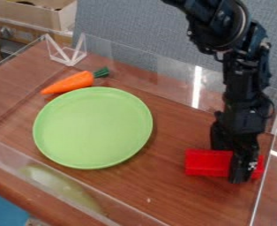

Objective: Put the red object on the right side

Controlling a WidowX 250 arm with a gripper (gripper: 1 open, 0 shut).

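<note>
The red object (pixel 207 162), a bright red brick-like block, lies flat on the wooden table at the right, well clear of the green plate (pixel 92 126). My gripper (pixel 239 169) points down right at the block's right end, low over the table. Its dark fingers (pixel 248 164) hide that end, so I cannot see whether they touch it. The jaws stand open, and the block rests on the wood rather than hanging from them.
An orange carrot (pixel 72 83) with a green top lies behind the plate at the left. Clear acrylic walls (pixel 176 72) ring the table, with the back right corner close to the block. A white folded stand (pixel 68 51) sits at the back left.
</note>
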